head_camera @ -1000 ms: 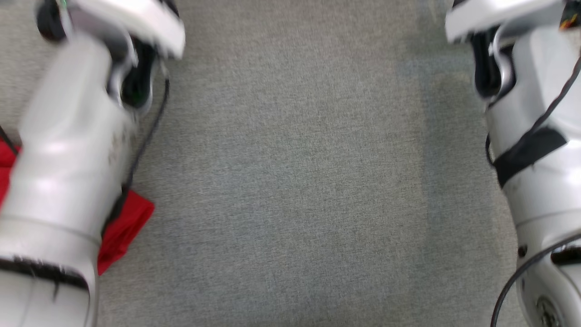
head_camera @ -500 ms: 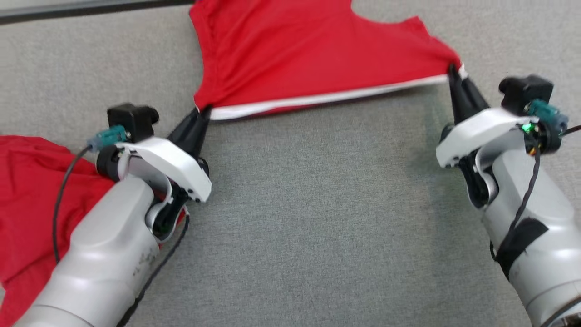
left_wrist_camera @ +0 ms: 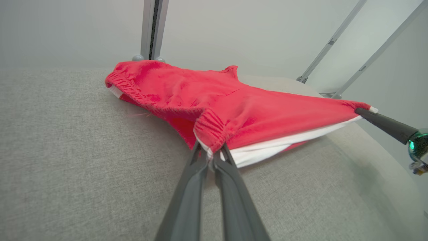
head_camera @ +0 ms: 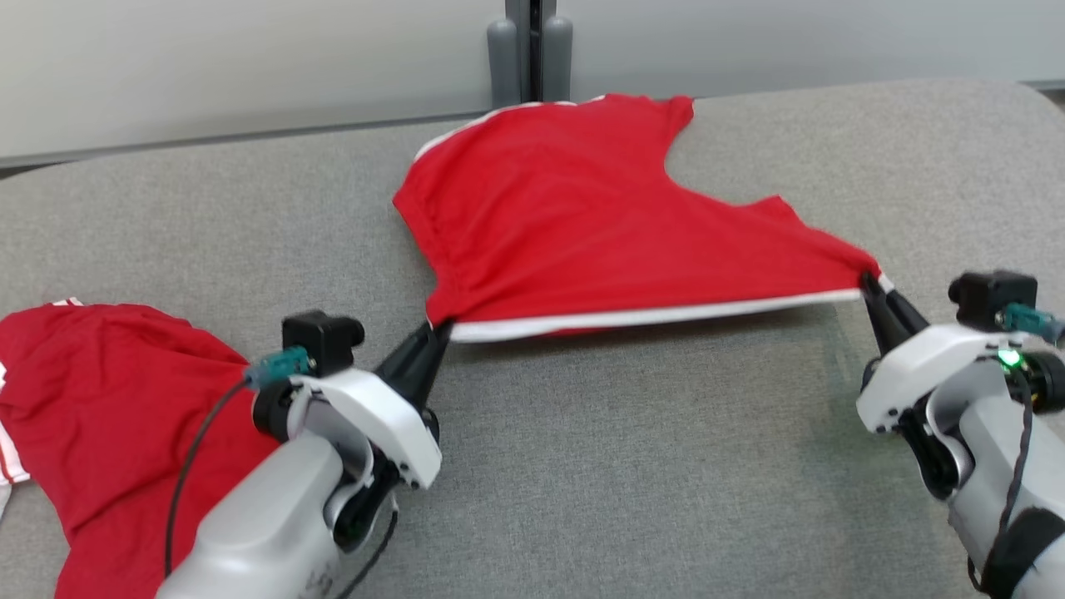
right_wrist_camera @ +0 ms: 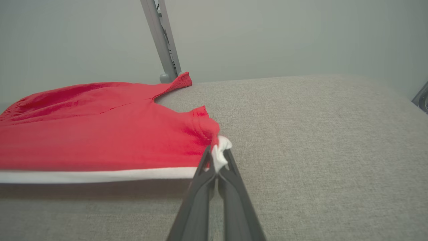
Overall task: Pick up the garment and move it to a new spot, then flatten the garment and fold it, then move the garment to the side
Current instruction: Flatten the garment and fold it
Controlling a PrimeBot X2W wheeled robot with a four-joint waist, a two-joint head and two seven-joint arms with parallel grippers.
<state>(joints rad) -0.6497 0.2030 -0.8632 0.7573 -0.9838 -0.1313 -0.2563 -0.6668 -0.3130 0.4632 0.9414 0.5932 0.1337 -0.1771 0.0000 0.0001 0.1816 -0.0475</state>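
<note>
Both clamped: left claw [head_camera: 439,331] pinches red garment [head_camera: 582,241] at left hem corner, right claw [head_camera: 870,283] at right corner. Hem stretched taut between them over grey bench [head_camera: 624,466].

At the lower left of the head view, a second red garment [head_camera: 91,399] runs off the left and bottom edges, its near side hidden behind the left forearm [head_camera: 258,532]. The grey post [head_camera: 502,58] is cut by the top edge. In the right wrist view the held garment [right_wrist_camera: 83,134] runs off the left edge.
</note>
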